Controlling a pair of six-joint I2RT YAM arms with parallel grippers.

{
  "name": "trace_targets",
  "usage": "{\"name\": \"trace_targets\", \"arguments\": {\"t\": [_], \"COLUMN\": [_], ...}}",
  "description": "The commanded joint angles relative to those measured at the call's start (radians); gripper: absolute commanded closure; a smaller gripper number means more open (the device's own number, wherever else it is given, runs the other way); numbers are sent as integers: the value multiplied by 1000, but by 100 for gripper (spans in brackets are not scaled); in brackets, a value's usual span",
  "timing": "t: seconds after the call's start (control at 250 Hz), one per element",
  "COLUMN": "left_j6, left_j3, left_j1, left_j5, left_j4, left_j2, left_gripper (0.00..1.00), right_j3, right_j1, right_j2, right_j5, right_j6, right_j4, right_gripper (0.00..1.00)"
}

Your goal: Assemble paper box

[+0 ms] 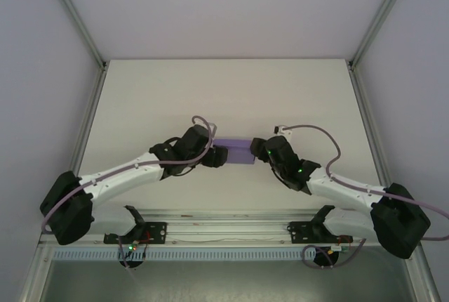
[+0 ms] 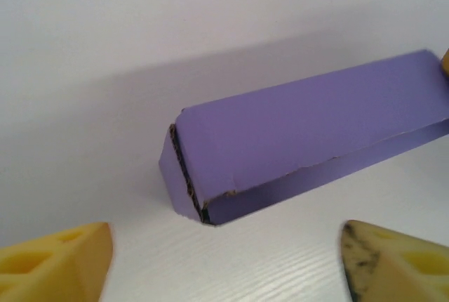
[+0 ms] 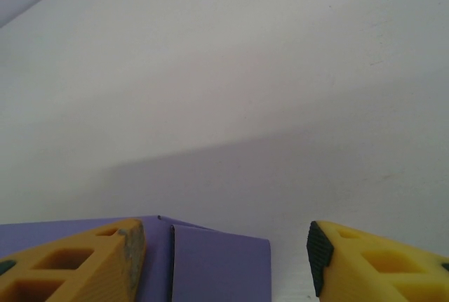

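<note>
- Paper box [image 1: 235, 151]: folded into a long, low purple rectangular body. It lies flat on the table at the centre of the top view, its long axis running left to right.
- Box end, left wrist view: the paper box [image 2: 309, 133] runs from the centre to the right edge of the frame. The near end is closed by a flap with a dark, slightly frayed seam. The contents cannot be seen.
- Box end, right wrist view: the paper box [image 3: 217, 267] sits at the bottom left to bottom centre of the frame. A vertical fold line crosses its top face.
- Left gripper [image 1: 217, 156]: positioned at the left end of the box. In its wrist view the left gripper [image 2: 226, 246] has its yellow fingers spread wide with nothing between them. The box lies just beyond the tips.
- Right gripper [image 1: 261, 149]: positioned at the right end of the box. In its wrist view the right gripper [image 3: 224, 246] is spread wide and clamps nothing. The box end lies partly in the gap, beside the left-hand finger in the frame. Contact cannot be confirmed.
- Table [image 1: 224, 91]: white, with a faint wood grain.
- Walls [image 1: 224, 7]: plain white panels on three sides.
- Frame posts [image 1: 75, 14]: metal, rising at the rear corners.
- Rail [image 1: 224, 228]: metal, along the bottom of the top view between the arm bases.
</note>
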Motion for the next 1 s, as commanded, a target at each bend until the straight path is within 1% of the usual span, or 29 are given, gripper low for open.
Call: {"name": "trace_targets", "arguments": {"t": [0.0,0.092,0.156,0.392,0.484,0.524,0.72,0.736,0.763,0.811,0.851,0.911,0.963,0.995], "left_j6": [-19,-55,-71,-90,-94,-99,-98,-124,-133,-150,-165,-181,-191,-194], "left_j3": [56,70,73,75,52,38,-41,-52,-74,-117,-148,-195,-229,-248], "left_j1": [-2,10,27,146,176,187,208,209,209,209,209,209,209,210], "left_j5": [-63,-119,-122,38,85,97,128,133,143,160,167,179,186,194], "left_j4": [-88,-99,-84,-14,17,31,76,85,105,143,169,214,247,266], "left_j2": [-54,-65,-60,22,49,60,102,103,105,105,107,111,117,120], "left_gripper": [0,0,0,0,0,2,23,24,26,33,36,43,49,55], "right_j3": [-65,-107,-128,-156,-152,-153,-161,-163,-168,-179,-190,-202,-209,-212], "right_j1": [-1,0,0,-1,0,-1,-1,-1,0,-1,-1,-1,-1,-1], "right_j2": [14,23,42,97,120,125,158,162,166,174,179,190,204,216], "right_j5": [-16,-16,-22,-25,-43,-44,-29,-30,-29,-27,-30,-46,-58,-65], "right_j6": [14,7,-14,-82,-94,-92,-91,-91,-90,-83,-76,-80,-89,-93], "right_j4": [-89,-43,-13,39,46,47,46,48,57,78,90,114,130,142], "right_gripper": [38,39,39,39,39,40,41,41,41,42,43,44,46,51]}}
